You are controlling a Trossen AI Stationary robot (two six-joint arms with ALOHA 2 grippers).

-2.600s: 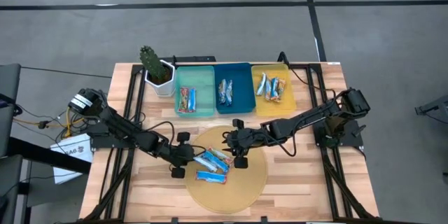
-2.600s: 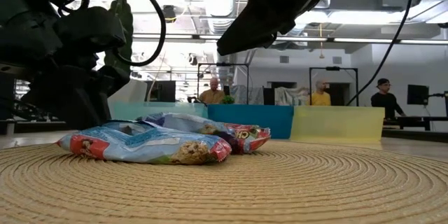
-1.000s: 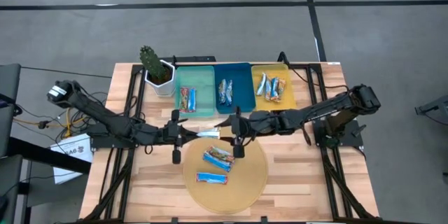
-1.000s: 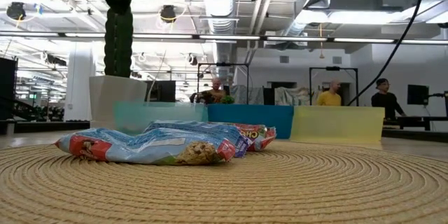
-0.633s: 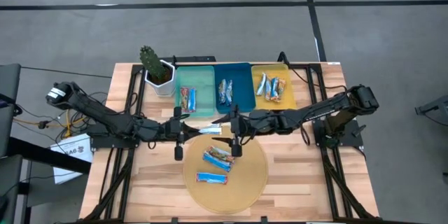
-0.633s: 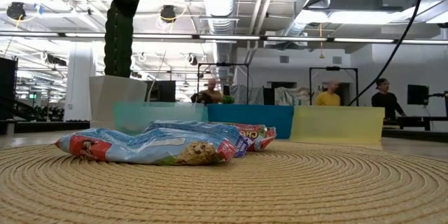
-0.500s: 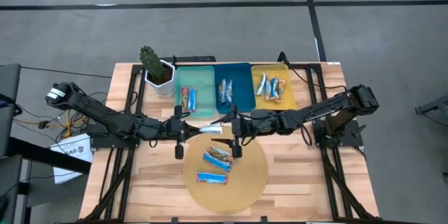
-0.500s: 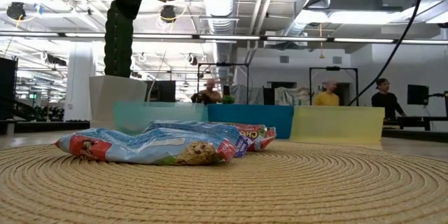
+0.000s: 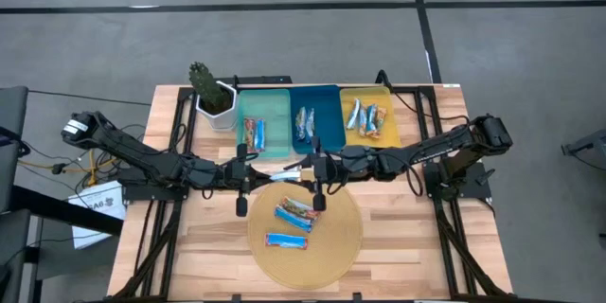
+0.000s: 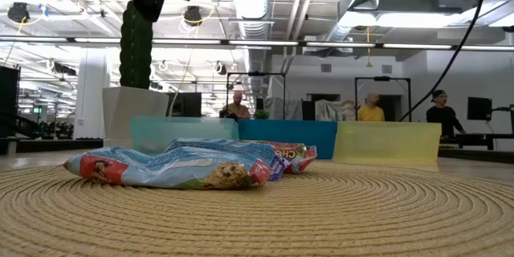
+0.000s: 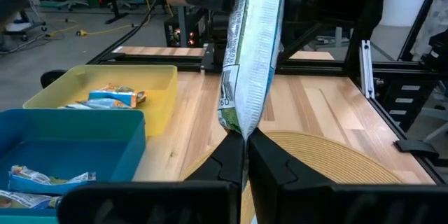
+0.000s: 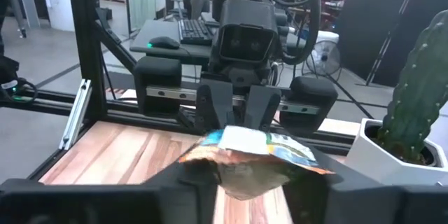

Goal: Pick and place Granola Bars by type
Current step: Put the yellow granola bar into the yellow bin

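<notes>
Since the earlier frames the left tool has lifted one bar [image 9: 284, 176] off the mat [image 9: 331, 246] and carried it toward the trays. The left tool [image 9: 254, 174] pinches an end of this blue-white bar; the right tool's open fingers are around the other end. Three bars [image 9: 294, 213] lie on the mat at 6 o'clock from it.

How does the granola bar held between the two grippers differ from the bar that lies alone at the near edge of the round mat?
The held bar hangs in the air, while the lone bar lies flat on the woven mat. The held bar is clamped at one end, by the left gripper, and the right gripper's jaws are still open around the other end; nothing touches the lone bar. The held bar sits near the trays, the lone bar farthest from them. Both have blue-white wrappers.
</notes>
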